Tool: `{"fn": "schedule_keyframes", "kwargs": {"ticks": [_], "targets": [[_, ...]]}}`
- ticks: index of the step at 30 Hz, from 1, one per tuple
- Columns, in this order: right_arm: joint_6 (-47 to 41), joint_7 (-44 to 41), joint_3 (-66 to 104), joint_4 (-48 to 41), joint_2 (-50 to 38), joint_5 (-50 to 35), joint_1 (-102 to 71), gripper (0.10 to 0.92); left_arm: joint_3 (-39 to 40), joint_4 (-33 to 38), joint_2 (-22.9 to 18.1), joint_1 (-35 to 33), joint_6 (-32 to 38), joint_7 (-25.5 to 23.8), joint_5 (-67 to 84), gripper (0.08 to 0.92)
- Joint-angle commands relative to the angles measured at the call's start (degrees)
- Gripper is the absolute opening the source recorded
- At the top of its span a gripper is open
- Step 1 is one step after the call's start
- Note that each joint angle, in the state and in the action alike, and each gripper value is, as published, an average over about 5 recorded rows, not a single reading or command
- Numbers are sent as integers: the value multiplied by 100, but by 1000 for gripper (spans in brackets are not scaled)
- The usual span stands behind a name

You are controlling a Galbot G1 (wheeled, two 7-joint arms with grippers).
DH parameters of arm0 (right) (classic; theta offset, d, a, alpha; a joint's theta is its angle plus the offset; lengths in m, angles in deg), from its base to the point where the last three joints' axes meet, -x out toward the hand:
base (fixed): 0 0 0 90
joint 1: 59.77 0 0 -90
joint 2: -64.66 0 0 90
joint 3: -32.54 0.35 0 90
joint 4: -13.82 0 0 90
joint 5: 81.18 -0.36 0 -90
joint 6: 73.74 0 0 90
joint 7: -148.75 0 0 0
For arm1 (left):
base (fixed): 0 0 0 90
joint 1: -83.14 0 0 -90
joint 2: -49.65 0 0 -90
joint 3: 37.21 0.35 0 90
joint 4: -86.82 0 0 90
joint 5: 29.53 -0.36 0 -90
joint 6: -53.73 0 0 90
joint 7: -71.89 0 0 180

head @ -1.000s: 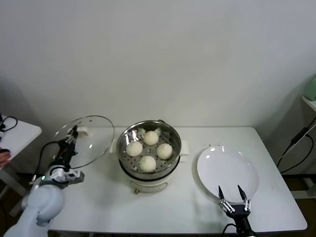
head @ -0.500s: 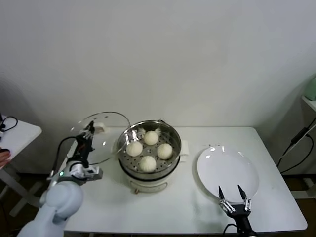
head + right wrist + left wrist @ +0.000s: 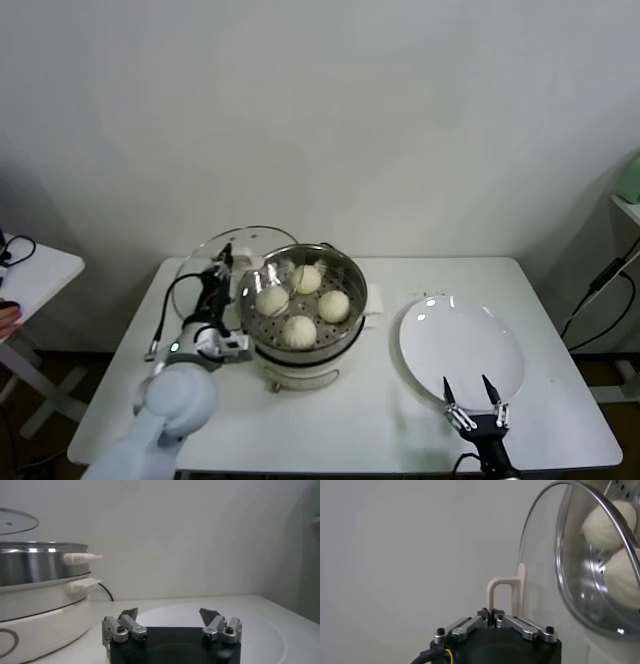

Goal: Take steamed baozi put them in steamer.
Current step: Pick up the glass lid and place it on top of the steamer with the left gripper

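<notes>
- Left claw (image 3: 491, 614) clenched on the glass lid (image 3: 215, 262) handle, lid held tilted beside the steamer (image 3: 303, 300).
- Four baozi (image 3: 299, 330) sit inside.
- Right claw (image 3: 476, 403) spread wide over the plate (image 3: 460, 345).

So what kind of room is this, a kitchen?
Probably a robot test room set up like a kitchen: a plain white table against a bare wall, holding only a steamer of baozi and a white plate.
</notes>
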Motion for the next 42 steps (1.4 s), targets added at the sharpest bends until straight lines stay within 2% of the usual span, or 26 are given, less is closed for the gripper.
{"fn": "schedule_keyframes", "kwargs": {"ticks": [1,22,42], "targets": [[-1,-4,-4,-9,2,8,4,823,659,-89,-586,261,-167,-198,-600,135],[26,9,12,-8,-26,-3,-34,823,1189,-581,-1371,436,-290,-238,-1097,135],[74,12,23,-53,-42,-14,-2,823,1218,-666,-1466,329,-270,-439,-1455,135]]}}
